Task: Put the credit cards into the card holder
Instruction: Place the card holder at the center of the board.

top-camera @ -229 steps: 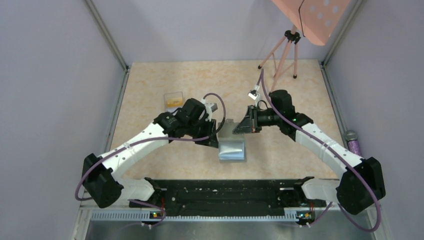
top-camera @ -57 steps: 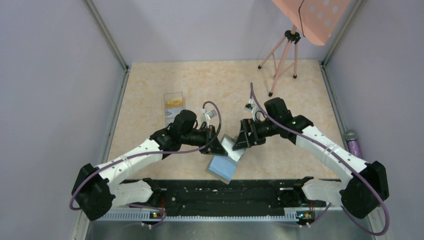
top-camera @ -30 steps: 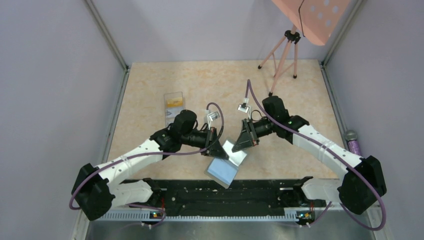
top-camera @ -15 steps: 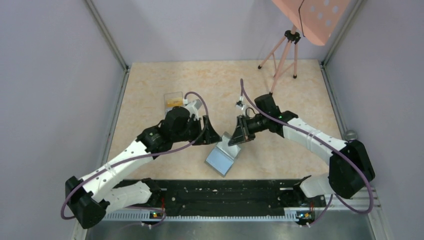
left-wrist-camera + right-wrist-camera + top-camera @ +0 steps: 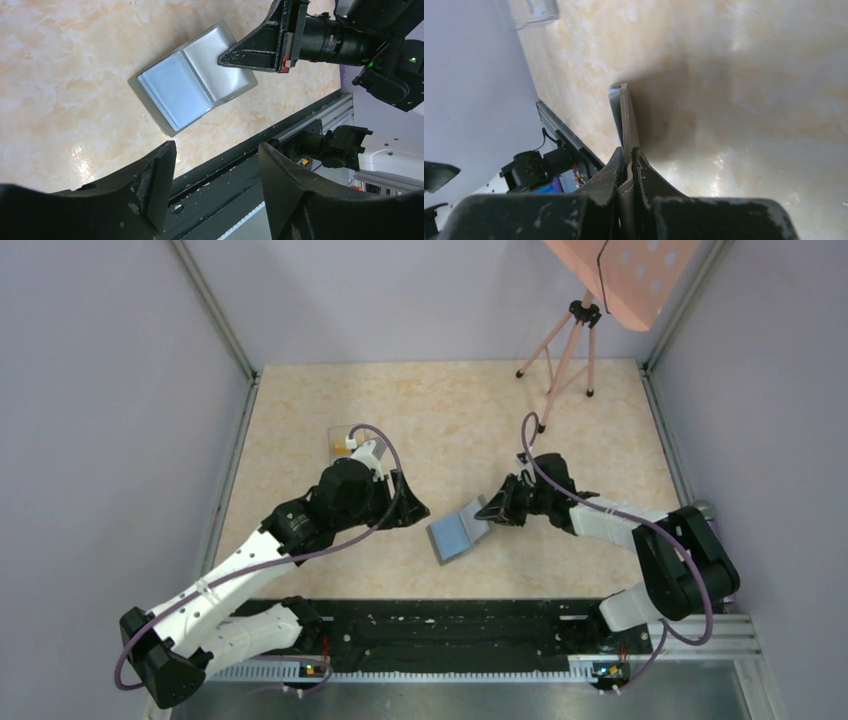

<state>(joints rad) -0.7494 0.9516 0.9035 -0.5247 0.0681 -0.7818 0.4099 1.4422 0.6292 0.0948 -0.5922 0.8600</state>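
Note:
The card holder (image 5: 458,533) lies spread open on the table, light blue inside (image 5: 175,92) with a grey outer rim. My right gripper (image 5: 495,510) is shut on its right-hand half (image 5: 220,67) and pinches the thin edge (image 5: 628,125) between its fingertips (image 5: 628,160). My left gripper (image 5: 415,510) is open with nothing between its fingers (image 5: 155,185). It hovers apart from the card holder, to its left. Of the credit cards, only an orange sliver (image 5: 341,446) shows in the clear box (image 5: 345,432) behind my left arm.
The clear box (image 5: 531,10) stands at the back left, mostly covered by my left arm. A pink tripod (image 5: 565,350) stands at the back right. The black base rail (image 5: 450,625) runs along the table's near edge, and grey walls close the sides.
My left gripper has opened, let go of the card holder and drawn back to the upper left. My right gripper has swung low and carried the opened card holder down flatter.

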